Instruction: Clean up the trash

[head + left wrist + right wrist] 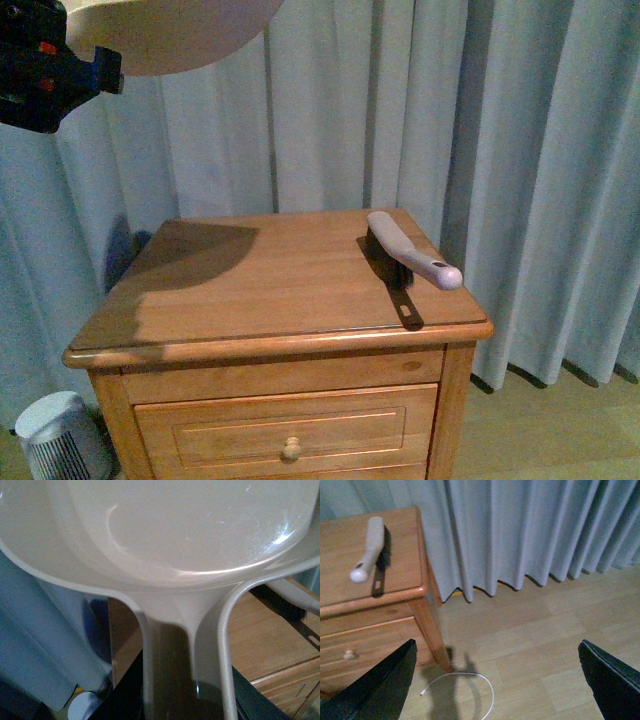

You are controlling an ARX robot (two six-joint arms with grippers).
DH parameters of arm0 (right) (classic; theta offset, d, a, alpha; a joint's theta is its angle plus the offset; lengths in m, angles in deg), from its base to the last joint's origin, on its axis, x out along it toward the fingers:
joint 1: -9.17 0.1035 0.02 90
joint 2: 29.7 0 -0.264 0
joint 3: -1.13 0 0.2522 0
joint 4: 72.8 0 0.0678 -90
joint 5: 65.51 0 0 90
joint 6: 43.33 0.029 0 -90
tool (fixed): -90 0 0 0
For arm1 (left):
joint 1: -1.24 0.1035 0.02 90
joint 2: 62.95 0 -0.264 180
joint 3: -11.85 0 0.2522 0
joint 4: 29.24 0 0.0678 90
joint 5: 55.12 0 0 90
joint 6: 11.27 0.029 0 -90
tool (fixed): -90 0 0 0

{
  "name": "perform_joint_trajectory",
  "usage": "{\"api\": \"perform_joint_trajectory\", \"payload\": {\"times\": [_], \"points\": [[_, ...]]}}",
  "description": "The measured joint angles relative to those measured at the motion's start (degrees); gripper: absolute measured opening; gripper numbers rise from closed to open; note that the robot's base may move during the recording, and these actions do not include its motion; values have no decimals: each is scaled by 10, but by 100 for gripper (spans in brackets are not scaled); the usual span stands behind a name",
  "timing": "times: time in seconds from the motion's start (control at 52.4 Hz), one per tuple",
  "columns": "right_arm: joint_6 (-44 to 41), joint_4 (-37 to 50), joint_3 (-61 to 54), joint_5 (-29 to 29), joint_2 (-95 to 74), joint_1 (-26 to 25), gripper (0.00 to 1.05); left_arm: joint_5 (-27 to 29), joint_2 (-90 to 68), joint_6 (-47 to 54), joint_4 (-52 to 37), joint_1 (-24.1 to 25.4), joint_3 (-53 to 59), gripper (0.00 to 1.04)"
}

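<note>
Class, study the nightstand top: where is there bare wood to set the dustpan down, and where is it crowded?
Free: the left and middle of the nightstand top, from the curtain side to the front edge. Crowded: the right strip, where the brush lies. The dustpan is held up, off the top.

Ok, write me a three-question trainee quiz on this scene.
1. True or false: the brush lies on top of the wooden cabinet.
2. The right end effector is: A) open, B) shut on the brush, C) shut on a cloth.
3. What beige item is held high at the front view's upper left?
Key: 1 true; 2 A; 3 the dustpan.
</note>
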Motion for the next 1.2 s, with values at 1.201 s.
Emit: {"api": "perform_joint_trajectory", "payload": {"times": [1.201], "points": [[108, -151, 701, 15, -805, 134, 97, 1, 0, 0, 0, 0, 0, 25]]}}
